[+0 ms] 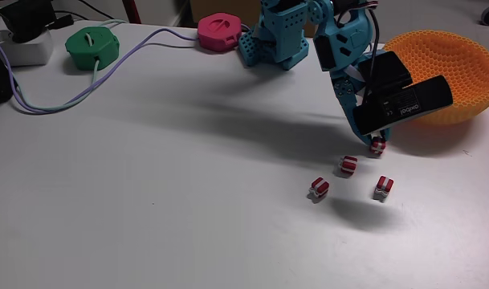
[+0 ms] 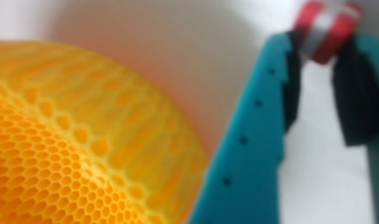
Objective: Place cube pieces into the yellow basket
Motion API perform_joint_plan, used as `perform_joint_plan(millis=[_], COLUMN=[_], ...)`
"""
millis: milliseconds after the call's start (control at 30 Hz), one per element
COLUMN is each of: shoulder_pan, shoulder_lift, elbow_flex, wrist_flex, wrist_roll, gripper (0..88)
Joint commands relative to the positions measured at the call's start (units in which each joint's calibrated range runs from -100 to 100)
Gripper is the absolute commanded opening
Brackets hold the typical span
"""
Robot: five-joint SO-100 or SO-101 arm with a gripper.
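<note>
The white table (image 1: pixel 148 209) lies open and bare across its left and near side in the fixed view, while the far edge is crowded with a green casing (image 1: pixel 92 46), a pink casing (image 1: pixel 220 33) and trailing cables (image 1: pixel 107 76). The teal arm (image 1: pixel 340 40) bends down from its base at the back, its gripper (image 1: pixel 376 144) low at the tabletop just in front of the yellow basket (image 1: pixel 453 72). The fingers are open around a red-and-white cube (image 2: pixel 326 25), seen blurred between the tips in the wrist view, with the basket's mesh wall close beside. Three more striped cubes sit apart on the table nearby: one (image 1: pixel 348 165) just beside the gripper, another (image 1: pixel 319 188) and another (image 1: pixel 383 187) further forward.
</note>
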Motion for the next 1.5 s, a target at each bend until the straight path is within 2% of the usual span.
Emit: perform_joint_plan(millis=[0,167,300,433,600,833,1000,1067,1467], shoulder_pan=[0.11,2.25,1.60,3.18,4.30,3.93,2.16,1.04,-0.92], shoulder_lift=[-0.11,-2.29,-1.82,-3.62,-11.29,-12.43,-10.06,-8.16,3.77], elbow_flex=[-0.07,-0.36,-1.32,-1.13,-0.93,0.70,1.38,0.90,-5.65], wrist_flex=[-1.25,-0.99,-0.82,0.75,5.26,4.57,0.48,-0.91,-3.16], wrist_roll=[0.98,3.32,1.61,3.42,2.20,0.15,0.34,-0.20,-0.44], gripper=[0.0,0.0,0.0,0.0,0.0,0.0,14.9,18.3,18.8])
